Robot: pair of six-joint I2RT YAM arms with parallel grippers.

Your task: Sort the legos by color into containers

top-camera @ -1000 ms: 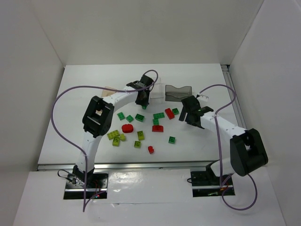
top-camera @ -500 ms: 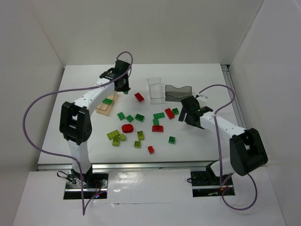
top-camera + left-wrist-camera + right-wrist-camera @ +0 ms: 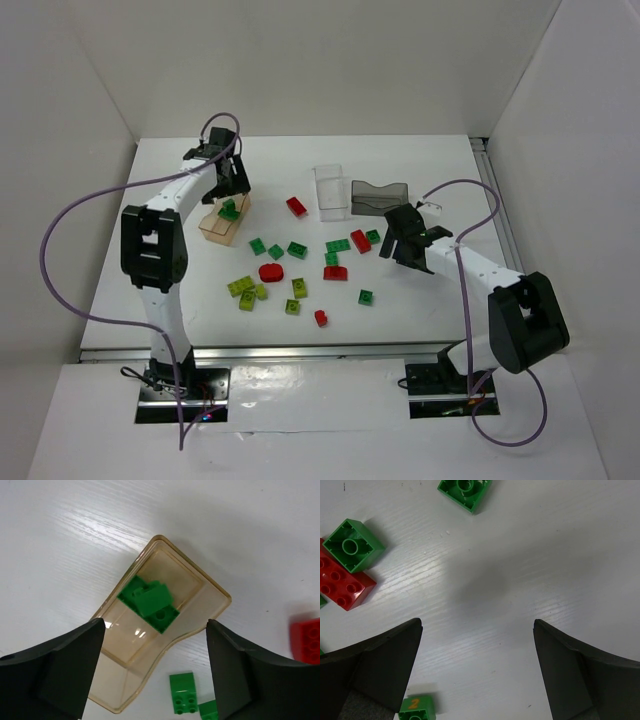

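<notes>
- Your left pincer (image 3: 155, 630) hangs spread wide and pinches nothing. It is directly above the tan container (image 3: 125, 680).
- Two dark green legos (image 3: 150, 602) lie overlapped inside that box, straight below the gap between the fingers.
- Outside the box, near the right finger, a green brick (image 3: 182, 692) lies on the worktop (image 3: 75, 530). A red brick (image 3: 307, 640) sits beyond that finger.
- Your right pincer (image 3: 477, 630) is spread and empty over bare worktop. Ahead on its left-finger side, an upturned green lego (image 3: 354, 545) touches a red lego (image 3: 342, 587).
- The clear container (image 3: 330, 190) and grey container (image 3: 380, 197) stand side by side between your pincers, nearer the right one.
- Lime legos (image 3: 245, 290) lie loose between the pincers, nearer the arm bases.
</notes>
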